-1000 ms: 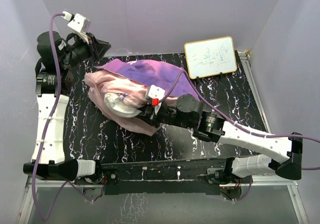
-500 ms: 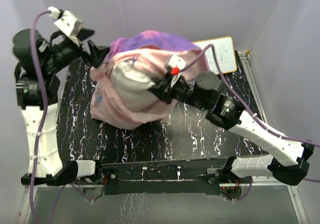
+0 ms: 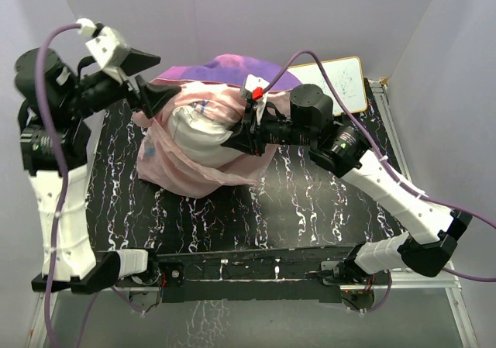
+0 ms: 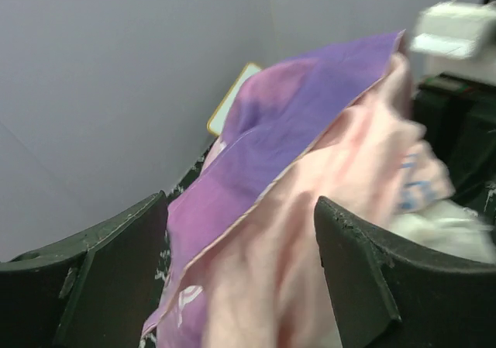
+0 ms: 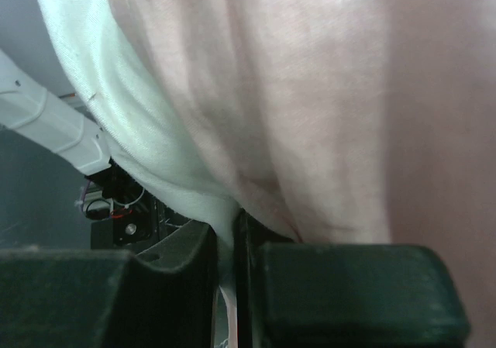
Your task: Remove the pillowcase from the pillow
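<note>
Pale lilac walls close in a black, white-veined table (image 3: pixel 310 201), with a small framed whiteboard (image 3: pixel 341 84) propped at its far right; the handwriting on it is too small to read. The pillowcase (image 3: pixel 182 166) is bunched over the far-left part of the table, purple outside and pale pink inside, and its loose folds sag toward the surface. The white pillow (image 3: pixel 198 127) bulges out of its open mouth. The left gripper (image 3: pixel 159 94) is at the far-left edge of the cloth. In its wrist view the fingers stand fairly apart with pillowcase fabric filling the gap, and they do not pinch it yet. The right gripper (image 3: pixel 232 141) reaches in from the right, its fingers nearly closed on a fold of the pillow's white skin. The bundle's long axis runs roughly between the two grippers, with the pillow on the right arm's side and the cover toward the left arm. Closing the left gripper on the pillowcase looks like the next move, before drawing the two apart along that line. Some blue marks show on the fabric, but they are too blurred to read.
</note>
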